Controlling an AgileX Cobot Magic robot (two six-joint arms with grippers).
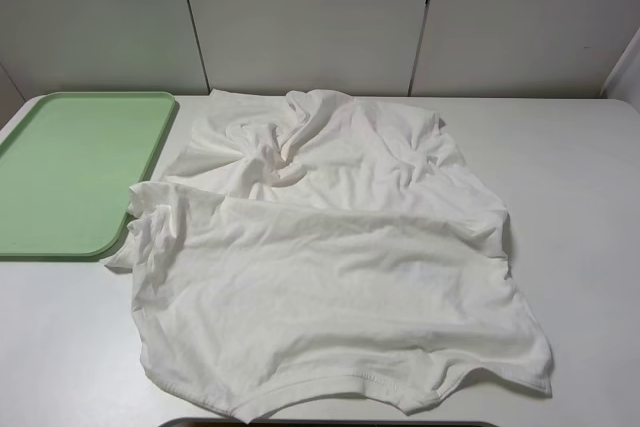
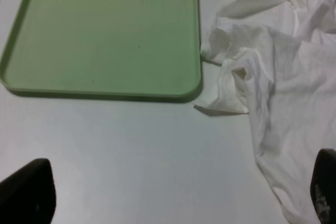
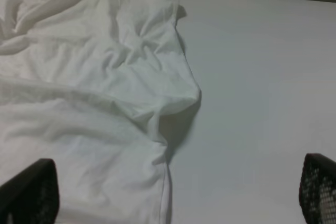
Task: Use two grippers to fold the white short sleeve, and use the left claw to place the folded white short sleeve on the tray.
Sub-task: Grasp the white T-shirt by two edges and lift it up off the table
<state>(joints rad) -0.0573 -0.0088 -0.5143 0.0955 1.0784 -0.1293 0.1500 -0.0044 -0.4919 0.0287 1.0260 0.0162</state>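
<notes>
White short sleeve (image 1: pixel 330 277) lies unfolded and wrinkled across the middle of the table (image 1: pixel 590 197), its far part bunched into a twist. The tray (image 1: pixel 60 182) sits just beside it on the left of the high view; one sleeve edge seems to touch the tray's rim. Left claw (image 2: pixel 176 198) and right claw (image 3: pixel 173 192) hover with jaws spread wide, holding nothing.
</notes>
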